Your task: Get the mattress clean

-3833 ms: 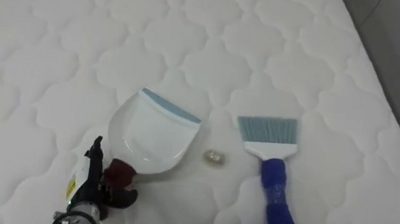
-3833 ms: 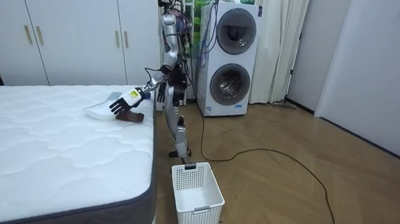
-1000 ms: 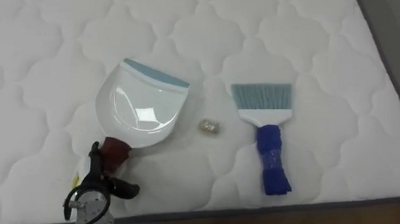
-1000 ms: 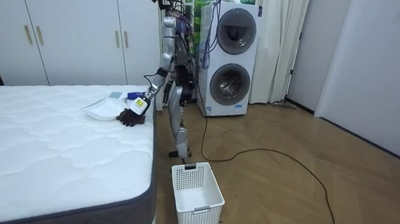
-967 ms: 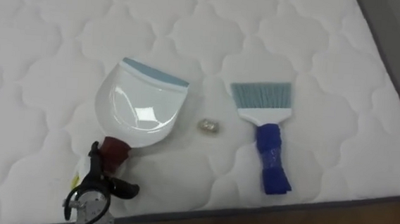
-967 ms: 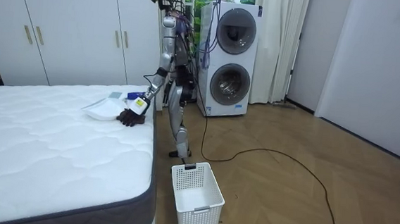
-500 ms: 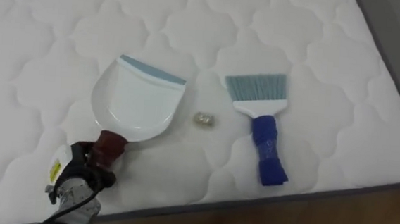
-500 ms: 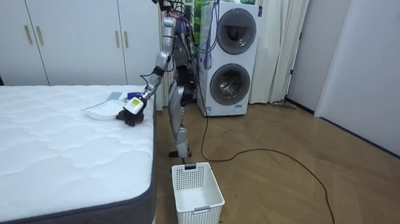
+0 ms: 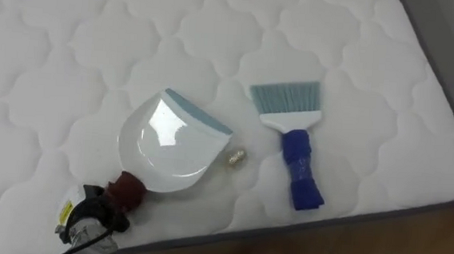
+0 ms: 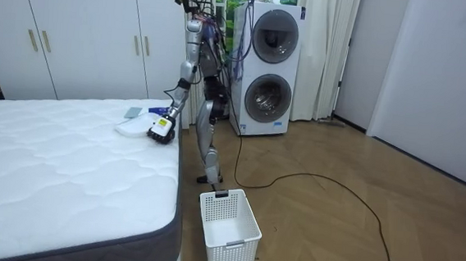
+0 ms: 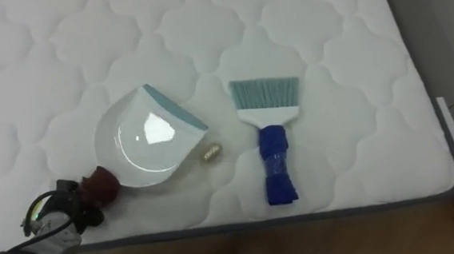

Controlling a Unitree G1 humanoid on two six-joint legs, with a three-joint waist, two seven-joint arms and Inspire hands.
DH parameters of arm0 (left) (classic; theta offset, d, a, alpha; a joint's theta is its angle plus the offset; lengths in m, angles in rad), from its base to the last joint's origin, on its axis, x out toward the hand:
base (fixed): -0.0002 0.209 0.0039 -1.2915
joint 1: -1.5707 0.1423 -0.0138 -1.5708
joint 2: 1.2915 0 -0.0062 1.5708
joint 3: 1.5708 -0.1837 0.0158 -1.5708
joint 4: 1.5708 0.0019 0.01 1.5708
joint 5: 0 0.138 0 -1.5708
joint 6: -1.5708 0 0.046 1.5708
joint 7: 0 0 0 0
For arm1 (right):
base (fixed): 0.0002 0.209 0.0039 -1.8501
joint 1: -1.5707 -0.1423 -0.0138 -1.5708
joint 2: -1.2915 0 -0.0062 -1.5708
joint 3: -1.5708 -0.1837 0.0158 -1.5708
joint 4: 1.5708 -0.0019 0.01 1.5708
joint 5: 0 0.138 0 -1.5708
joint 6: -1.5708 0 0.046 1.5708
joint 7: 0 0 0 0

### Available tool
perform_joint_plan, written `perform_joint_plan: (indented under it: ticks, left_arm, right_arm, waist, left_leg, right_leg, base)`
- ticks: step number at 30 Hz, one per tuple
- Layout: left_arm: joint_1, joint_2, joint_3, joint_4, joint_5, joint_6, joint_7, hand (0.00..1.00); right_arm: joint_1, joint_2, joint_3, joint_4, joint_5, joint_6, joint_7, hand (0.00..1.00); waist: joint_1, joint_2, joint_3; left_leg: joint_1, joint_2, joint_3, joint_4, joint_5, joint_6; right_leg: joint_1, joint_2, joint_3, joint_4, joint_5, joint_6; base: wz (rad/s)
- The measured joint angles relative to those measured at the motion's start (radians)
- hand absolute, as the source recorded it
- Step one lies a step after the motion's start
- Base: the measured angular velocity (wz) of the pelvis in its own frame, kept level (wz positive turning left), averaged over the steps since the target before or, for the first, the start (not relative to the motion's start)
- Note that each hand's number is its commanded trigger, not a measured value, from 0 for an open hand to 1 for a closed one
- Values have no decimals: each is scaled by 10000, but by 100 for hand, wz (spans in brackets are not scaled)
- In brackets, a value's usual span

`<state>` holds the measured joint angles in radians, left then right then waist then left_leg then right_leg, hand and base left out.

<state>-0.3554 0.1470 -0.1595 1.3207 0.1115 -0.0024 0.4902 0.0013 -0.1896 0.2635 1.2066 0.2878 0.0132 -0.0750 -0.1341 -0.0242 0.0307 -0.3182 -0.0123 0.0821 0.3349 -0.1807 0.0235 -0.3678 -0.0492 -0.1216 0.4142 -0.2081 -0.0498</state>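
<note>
White dustpan (image 9: 165, 147) is being clamped by the left hand (image 9: 85, 213), lower left; the scrap (image 9: 235, 156) beside it risks being flicked off the bed (image 9: 73, 36) by a careless swing.

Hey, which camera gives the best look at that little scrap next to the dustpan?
The left eye view: the scrap lies unobstructed between dustpan and brush. The right eye view shows it much the same; in the room view it's too small to tell.

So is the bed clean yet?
Not yet. The left hand already grips the dustpan by its handle. The small scrap lies on the mattress beside the pan, and the brush lies untouched. Sweeping it in is left.
</note>
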Motion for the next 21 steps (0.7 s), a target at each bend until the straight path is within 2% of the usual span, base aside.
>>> perform_joint_plan:
  ticks: [7,17,21]
  left_arm:
    - [9,-11,14,50,1,39,-6,100]
    - [78,-3,28,147,14,36,-11,100]
    - [108,226,19,233,91,27,-195,100]
  right_arm:
    - [59,2,1,0,24,111,19,0]
    - [221,12,-2,11,207,129,31,0]
    - [222,12,-12,12,126,103,39,0]
  waist:
    - [4,-56,28]
    - [19,-110,11]
    - [8,-110,9]
  left_leg:
    - [81,-3,68,-10,0,1]
    - [346,1,153,-160,2,3]
    - [355,19,172,-139,2,3]
  right_leg:
    - [7,4,98,57,-1,5]
    - [200,6,99,5,-6,5]
    - [210,35,145,-6,0,-4]
  base:
    - [-3]
    - [-1]
    - [0]
